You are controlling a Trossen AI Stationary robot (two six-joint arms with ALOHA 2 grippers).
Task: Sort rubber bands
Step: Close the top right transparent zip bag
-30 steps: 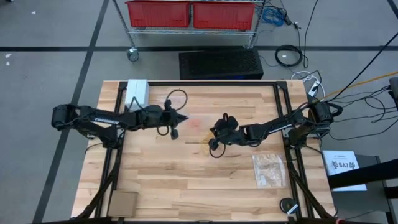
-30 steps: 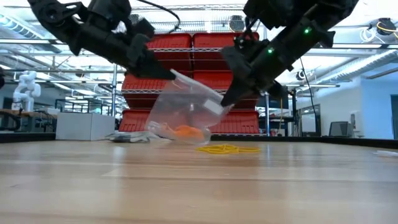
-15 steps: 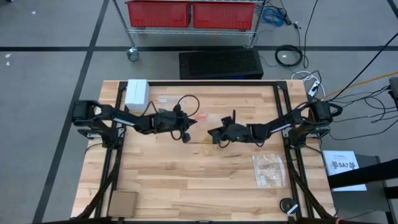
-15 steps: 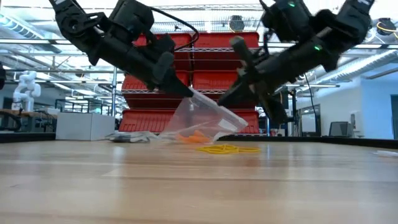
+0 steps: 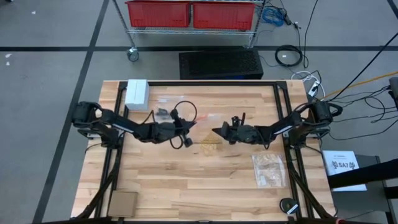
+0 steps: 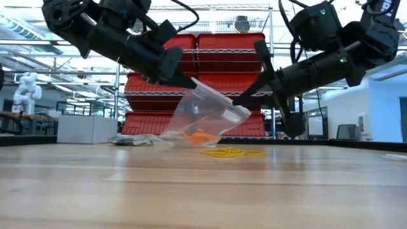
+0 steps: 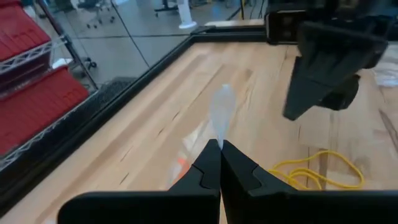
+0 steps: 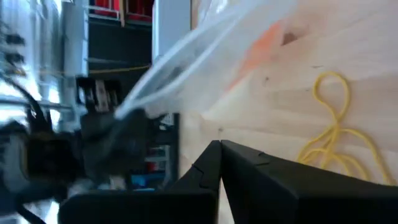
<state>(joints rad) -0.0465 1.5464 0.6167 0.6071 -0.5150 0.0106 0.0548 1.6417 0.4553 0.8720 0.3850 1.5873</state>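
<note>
Mid-tabletop | my left pincer point(image 6: 191, 83) pinches the clear bag point(image 6: 206, 117), my right pincer is shut beside it, empty | yellow rubber bands point(image 6: 232, 152) lie beneath, nearer my right

The table point(image 5: 186, 180) is pale wood in glued strips, smooth with a soft sheen, framed by matt black metal rails point(image 5: 211, 83). The bag point(image 6: 206, 117) is thin clear plastic, glossy and creased. The orange bands point(image 6: 202, 136) inside it and the yellow bands point(image 6: 232, 152) on the wood look like matt rubber. The fingers point(image 7: 211, 171) are matt black hard plastic. A second crinkled clear bag point(image 5: 269, 169) lies near the table's right edge.
</note>
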